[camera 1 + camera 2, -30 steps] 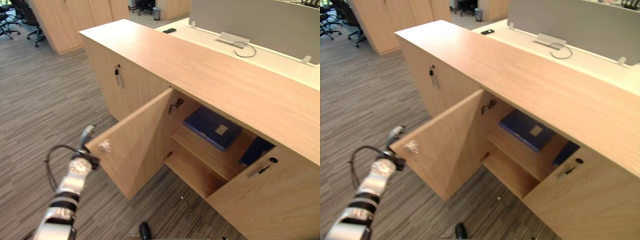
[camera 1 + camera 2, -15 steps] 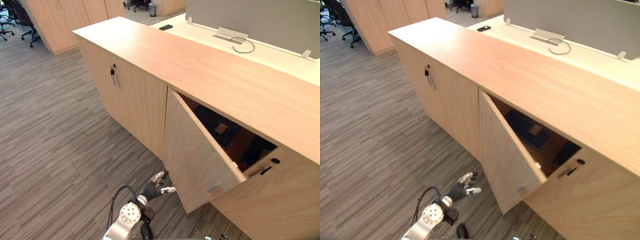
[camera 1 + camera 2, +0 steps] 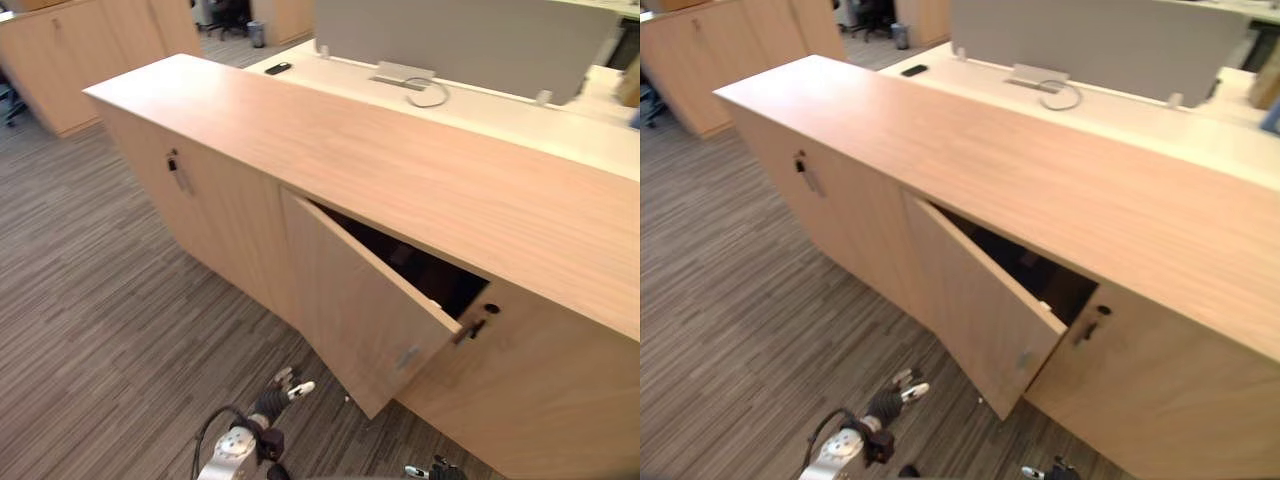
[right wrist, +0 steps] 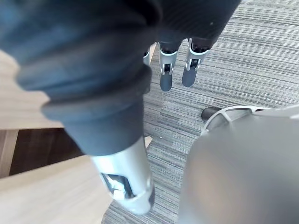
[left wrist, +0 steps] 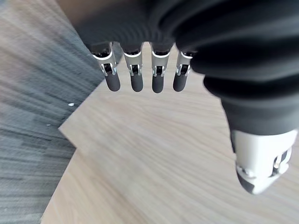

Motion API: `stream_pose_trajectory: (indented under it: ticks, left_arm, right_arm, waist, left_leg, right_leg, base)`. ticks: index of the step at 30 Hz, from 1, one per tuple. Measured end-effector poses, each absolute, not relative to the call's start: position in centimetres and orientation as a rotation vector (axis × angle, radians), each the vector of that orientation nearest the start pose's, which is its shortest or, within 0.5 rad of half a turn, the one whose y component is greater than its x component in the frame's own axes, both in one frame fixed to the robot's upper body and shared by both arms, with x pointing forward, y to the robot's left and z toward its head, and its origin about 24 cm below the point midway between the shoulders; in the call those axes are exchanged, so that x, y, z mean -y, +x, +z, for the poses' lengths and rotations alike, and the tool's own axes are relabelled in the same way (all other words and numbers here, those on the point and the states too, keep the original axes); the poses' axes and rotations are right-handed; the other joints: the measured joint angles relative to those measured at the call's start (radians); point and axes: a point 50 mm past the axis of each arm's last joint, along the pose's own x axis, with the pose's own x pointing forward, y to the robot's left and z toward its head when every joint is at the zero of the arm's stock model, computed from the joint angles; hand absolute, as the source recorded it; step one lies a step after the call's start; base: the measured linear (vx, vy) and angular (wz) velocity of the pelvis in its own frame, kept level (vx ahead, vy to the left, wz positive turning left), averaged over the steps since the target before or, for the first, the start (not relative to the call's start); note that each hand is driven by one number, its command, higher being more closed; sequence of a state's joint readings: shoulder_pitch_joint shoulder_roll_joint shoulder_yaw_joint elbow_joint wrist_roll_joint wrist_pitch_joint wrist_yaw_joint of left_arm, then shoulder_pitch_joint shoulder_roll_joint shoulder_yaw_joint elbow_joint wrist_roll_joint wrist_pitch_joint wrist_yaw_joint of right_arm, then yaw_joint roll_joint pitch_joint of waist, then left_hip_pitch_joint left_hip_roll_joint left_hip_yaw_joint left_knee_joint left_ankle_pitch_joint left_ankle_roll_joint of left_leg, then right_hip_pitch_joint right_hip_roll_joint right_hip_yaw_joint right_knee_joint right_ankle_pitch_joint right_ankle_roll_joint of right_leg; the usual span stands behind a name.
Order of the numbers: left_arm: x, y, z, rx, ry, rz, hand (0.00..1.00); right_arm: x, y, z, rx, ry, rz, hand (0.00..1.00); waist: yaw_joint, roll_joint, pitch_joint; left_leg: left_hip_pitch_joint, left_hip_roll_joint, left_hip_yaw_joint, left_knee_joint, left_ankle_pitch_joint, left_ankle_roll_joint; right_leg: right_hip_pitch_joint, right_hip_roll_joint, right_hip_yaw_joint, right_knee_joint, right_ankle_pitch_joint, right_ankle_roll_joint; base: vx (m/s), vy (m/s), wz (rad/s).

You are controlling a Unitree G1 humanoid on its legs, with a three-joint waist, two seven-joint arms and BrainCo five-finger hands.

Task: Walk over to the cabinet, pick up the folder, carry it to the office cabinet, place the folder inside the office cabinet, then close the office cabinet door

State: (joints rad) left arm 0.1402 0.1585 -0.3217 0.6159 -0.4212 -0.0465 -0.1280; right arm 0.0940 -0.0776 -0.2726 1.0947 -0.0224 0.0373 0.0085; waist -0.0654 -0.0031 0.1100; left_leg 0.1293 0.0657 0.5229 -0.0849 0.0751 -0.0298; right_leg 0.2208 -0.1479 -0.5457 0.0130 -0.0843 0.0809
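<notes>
The left hand [image 3: 275,393] is hanging low over the carpet [image 3: 90,330], just off the lower corner of the office cabinet door [image 3: 350,300]. Its fingers [image 5: 134,77] are lying straight and open, gripping nothing and facing the wood panel. The door is standing ajar, so the risk is of it ending up unlatched. A glancing push near that corner could slip off the edge. The folder is in neither hand. It is presumably sitting inside the office cabinet [image 3: 420,150], though the dark gap [image 3: 420,268] is hiding it. The right hand [image 4: 167,70] is hanging open over the carpet, idle.
</notes>
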Motion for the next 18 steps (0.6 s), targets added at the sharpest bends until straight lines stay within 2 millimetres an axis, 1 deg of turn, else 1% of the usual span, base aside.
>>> stream_pose_trajectory:
  ticks: [1, 3, 4, 6, 7, 8, 9, 10, 11, 12, 13, 14, 15, 16, 18]
  left_arm:
    - [-14.6, 14.1, -12.5, -0.808, -0.311, -0.100, 0.00]
    - [-15.2, 13.6, -13.0, -0.834, -0.362, -0.026, 0.00]
    - [-16.1, 12.7, -13.8, -0.872, -0.413, 0.086, 0.00]
    - [-16.8, 12.3, -14.1, -0.890, -0.418, 0.153, 0.00]
    - [-17.6, 12.2, -14.4, -0.899, -0.413, 0.217, 0.00]
    - [-17.7, 12.2, -14.5, -0.903, -0.411, 0.232, 0.00]
    - [-17.9, 12.1, -14.5, -0.898, -0.406, 0.261, 0.00]
    - [-18.0, 12.1, -14.5, -0.894, -0.396, 0.274, 0.00]
    - [-18.6, 11.7, -14.6, -0.898, -0.382, 0.318, 0.00]
    - [-18.9, 11.4, -14.8, -0.905, -0.374, 0.359, 0.00]
    - [-19.0, 11.0, -15.0, -0.915, -0.363, 0.381, 0.00]
    - [-19.6, 10.6, -15.2, -0.934, -0.328, 0.424, 0.00]
    - [-20.0, 10.2, -15.3, -0.949, -0.290, 0.454, 0.00]
    - [-20.1, 10.0, -15.4, -0.957, -0.268, 0.464, 0.00]
    - [-20.1, 8.9, -15.6, -0.988, -0.218, 0.497, 0.00]
  right_arm:
    - [20.9, 7.0, -16.7, -1.212, 0.074, -0.291, 0.00]
    - [20.9, 7.0, -16.7, -1.216, 0.064, -0.281, 0.00]
    - [21.2, 7.0, -16.7, -1.216, 0.050, -0.287, 0.00]
    - [21.2, 7.0, -16.7, -1.218, 0.042, -0.292, 0.00]
    - [21.1, 6.9, -16.7, -1.220, 0.036, -0.291, 0.00]
    - [21.2, 6.8, -16.7, -1.223, 0.033, -0.293, 0.00]
    - [21.3, 6.9, -16.7, -1.221, 0.027, -0.299, 0.00]
    - [21.4, 6.9, -16.7, -1.221, 0.025, -0.301, 0.00]
    - [21.6, 6.9, -16.7, -1.221, 0.023, -0.304, 0.00]
    - [21.8, 7.0, -16.6, -1.217, 0.021, -0.309, 0.00]
    - [22.0, 7.0, -16.6, -1.214, 0.020, -0.316, 0.00]
    - [21.8, 6.9, -16.6, -1.211, 0.036, -0.331, 0.00]
    - [21.6, 6.5, -16.7, -1.211, 0.054, -0.349, 0.00]
    - [21.6, 6.3, -16.7, -1.212, 0.059, -0.357, 0.00]
    - [21.5, 6.5, -16.7, -1.205, 0.059, -0.360, 0.00]
  waist:
    - [-0.004, -0.009, -0.006]
    - [-0.002, -0.012, -0.005]
    - [0.006, 0.002, -0.003]
    - [0.005, 0.009, -0.001]
    - [0.005, 0.009, 0.004]
    - [0.006, 0.009, 0.006]
    - [0.013, 0.002, 0.011]
    - [0.019, 0.004, 0.012]
    - [0.029, 0.006, 0.012]
    - [0.033, 0.014, 0.009]
    - [0.035, 0.028, 0.009]
    - [0.038, 0.020, 0.014]
    - [0.039, 0.010, 0.011]
    - [0.039, 0.007, 0.009]
    - [0.044, 0.007, 0.002]
  left_leg:
    - [-0.026, 0.034, 0.030, 0.073, -0.036, -0.013]
    - [-0.067, 0.084, 0.053, 0.199, -0.097, -0.019]
    - [-0.120, 0.190, 0.074, 0.413, -0.197, -0.025]
    - [-0.148, 0.250, 0.062, 0.526, -0.230, -0.017]
    - [-0.195, 0.287, -0.010, 0.627, -0.231, -0.015]
    - [-0.214, 0.286, -0.053, 0.650, -0.231, -0.013]
    - [-0.217, 0.244, -0.165, 0.619, -0.266, -0.024]
    - [-0.214, 0.213, -0.217, 0.592, -0.281, -0.027]
    - [-0.212, 0.131, -0.333, 0.500, -0.290, -0.032]
    - [-0.209, 0.090, -0.405, 0.420, -0.281, -0.043]
    - [-0.201, 0.074, -0.446, 0.383, -0.226, -0.062]
    - [-0.178, 0.056, -0.437, 0.366, -0.211, -0.055]
    - [-0.167, 0.041, -0.415, 0.347, -0.208, -0.049]
    - [-0.157, 0.034, -0.401, 0.332, -0.204, -0.043]
    - [-0.103, 0.006, -0.357, 0.251, -0.182, -0.016]
  right_leg:
    - [-0.015, 0.012, 0.032, -0.002, 0.002, -0.009]
    - [-0.025, 0.023, 0.059, -0.003, 0.004, -0.018]
    - [-0.022, 0.065, 0.107, -0.005, 0.001, -0.033]
    - [-0.018, 0.094, 0.141, -0.006, 0.000, -0.046]
    - [-0.021, 0.112, 0.170, -0.005, 0.000, -0.058]
    - [-0.023, 0.113, 0.181, -0.004, 0.000, -0.061]
    - [-0.030, 0.104, 0.226, 0.007, -0.001, -0.064]
    - [-0.040, 0.097, 0.248, 0.014, -0.001, -0.064]
    - [-0.077, 0.075, 0.302, 0.036, 0.002, -0.060]
    - [-0.100, 0.070, 0.333, 0.043, 0.008, -0.050]
    - [-0.107, 0.075, 0.350, 0.042, 0.012, -0.043]
    - [-0.103, 0.068, 0.379, 0.028, 0.026, -0.028]
    - [-0.101, 0.048, 0.385, 0.015, 0.032, -0.020]
    - [-0.098, 0.039, 0.387, 0.012, 0.034, -0.017]
    - [-0.102, 0.012, 0.416, 0.008, 0.038, -0.009]
  base:
    - [-0.05, -0.106, -0.59]
    - [-0.03, -0.154, -0.72]
    - [0.01, -0.180, -0.82]
    - [0.03, -0.159, -0.69]
    - [0.01, -0.115, -0.51]
    - [0.01, -0.065, -0.67]
    - [0.01, 0.002, -0.64]
    - [0.00, 0.134, -1.09]
    - [-0.02, 0.172, -1.12]
    - [-0.03, 0.193, -1.09]
    - [0.00, 0.165, -0.79]
    - [0.05, 0.207, -0.58]
    - [0.06, 0.200, -0.44]
    - [0.06, 0.173, -0.28]
    - [0.02, 0.140, -0.37]
